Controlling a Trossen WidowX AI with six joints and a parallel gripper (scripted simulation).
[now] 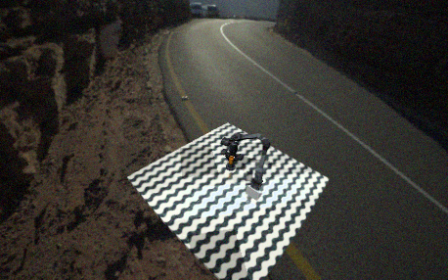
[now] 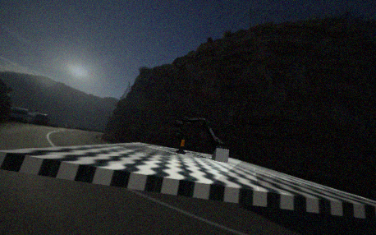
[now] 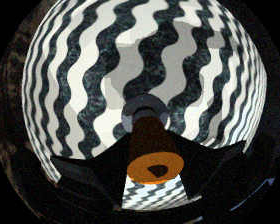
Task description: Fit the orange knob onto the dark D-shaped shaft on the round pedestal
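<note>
The orange knob (image 1: 231,161) (image 2: 182,143) (image 3: 168,161) is upright over the dark round pedestal (image 1: 230,168) (image 2: 181,152) (image 3: 144,101). My gripper (image 3: 153,145) is shut on the knob, with one dark finger on each side of it. In the wrist view the knob's lit end shows a dark opening, and its far end overlaps the middle of the pedestal. In the exterior view a short dark stretch shows between the orange part and the pedestal's base. The shaft is hidden, and I cannot tell whether the knob's far end touches it.
The arm's pale base block (image 1: 254,193) (image 2: 221,154) stands to the right of the pedestal in the top and exterior views. The arm arches from it over to the knob. The platform (image 1: 196,242) (image 2: 129,181) has a black and white wavy pattern, with a road and rocky ground around it.
</note>
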